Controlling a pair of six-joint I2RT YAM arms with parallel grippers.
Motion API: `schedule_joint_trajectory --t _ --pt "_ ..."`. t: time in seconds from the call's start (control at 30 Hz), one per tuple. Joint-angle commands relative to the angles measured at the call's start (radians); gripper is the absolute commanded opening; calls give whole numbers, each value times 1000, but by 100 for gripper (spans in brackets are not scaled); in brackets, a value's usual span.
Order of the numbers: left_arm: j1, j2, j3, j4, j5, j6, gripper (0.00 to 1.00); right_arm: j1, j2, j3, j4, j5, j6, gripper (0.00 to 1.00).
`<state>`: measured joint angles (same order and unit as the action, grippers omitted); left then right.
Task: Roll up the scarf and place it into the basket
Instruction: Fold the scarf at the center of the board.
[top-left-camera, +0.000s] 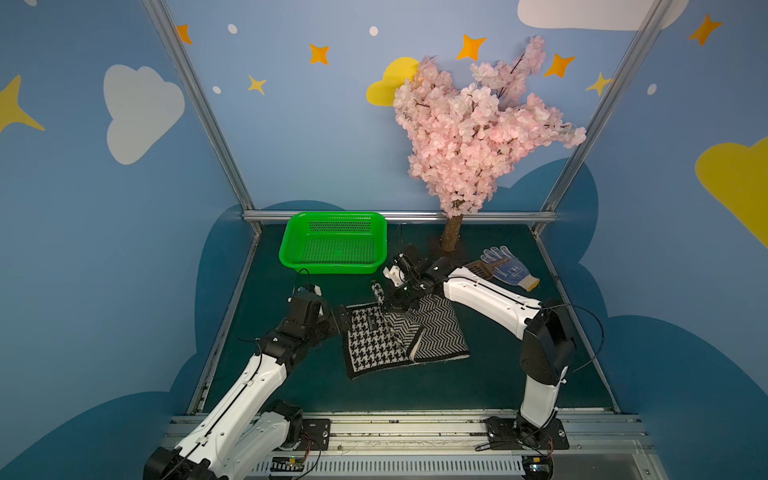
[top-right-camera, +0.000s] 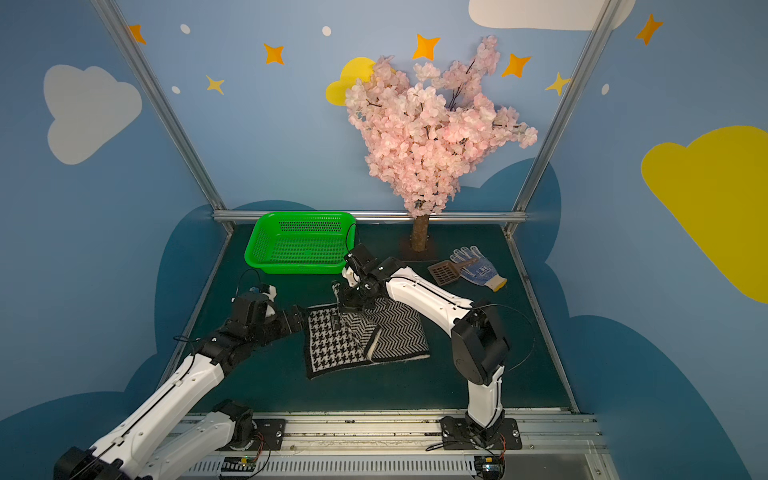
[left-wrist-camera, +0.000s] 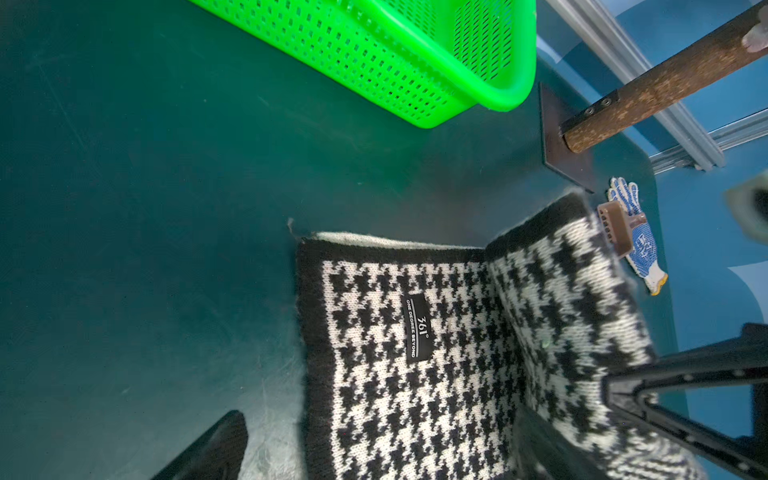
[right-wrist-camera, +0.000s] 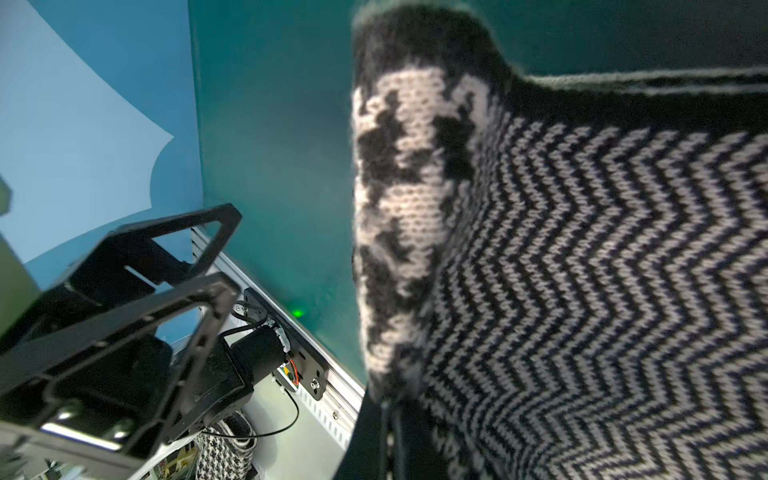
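The scarf (top-left-camera: 374, 345) lies folded on the green mat in both top views, houndstooth side at the left and herringbone (top-right-camera: 399, 332) at the right. My right gripper (top-left-camera: 388, 305) is shut on its far edge and holds a narrow strip (right-wrist-camera: 399, 187) lifted off the mat. My left gripper (top-left-camera: 343, 318) stands open at the scarf's left border. In the left wrist view the left gripper (left-wrist-camera: 378, 457) has one finger (left-wrist-camera: 216, 444) over bare mat and the other over the houndstooth (left-wrist-camera: 415, 415). The green basket (top-left-camera: 328, 269) stands empty behind them, towards the far left.
A pink blossom tree with a brown trunk (top-left-camera: 451, 232) stands at the back, right of the basket. A brown slotted scoop (top-left-camera: 482, 266) and a blue-dotted work glove (top-left-camera: 511, 268) lie at the far right. Aluminium rails border the mat.
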<state>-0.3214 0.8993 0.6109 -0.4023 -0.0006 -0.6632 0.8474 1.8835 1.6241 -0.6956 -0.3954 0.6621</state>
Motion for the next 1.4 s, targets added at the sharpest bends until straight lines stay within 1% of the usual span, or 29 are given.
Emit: schedule_joint_trajectory --t 0.0,0.13,0.3,0.37,0.47,0.53,0.57,0.83,0.93,1.2,1.23,1.37 --pt "5 -20 -10 22 14 -5 100 19 31 47 17 4 33 0" --pt "5 -4 -22 11 -2 -12 100 33 37 90 7 19 43 0" --pt "6 67 -40 25 -12 -13 92 35 39 136 -27 35 37 0" --pt "7 95 -49 49 -18 -19 84 36 37 146 -32 32 37 0" --pt "13 150 -47 69 -29 -25 70 40 31 153 -37 36 37 0" --pt "13 200 -38 77 -33 -26 62 43 29 161 -40 38 37 0" --pt "14 224 -34 80 -32 -26 60 45 31 166 -44 39 37 0" --pt "17 399 23 58 -36 -23 24 76 76 244 -66 47 38 0" --pt "16 441 47 15 -56 -16 23 86 97 267 -67 46 42 0" --pt "18 482 25 56 -54 -17 16 112 155 301 -42 38 60 0" --pt "18 496 28 58 -52 -14 15 114 159 304 -42 41 62 0" --pt "18 543 24 73 -47 -10 4 115 151 300 -32 46 68 0"
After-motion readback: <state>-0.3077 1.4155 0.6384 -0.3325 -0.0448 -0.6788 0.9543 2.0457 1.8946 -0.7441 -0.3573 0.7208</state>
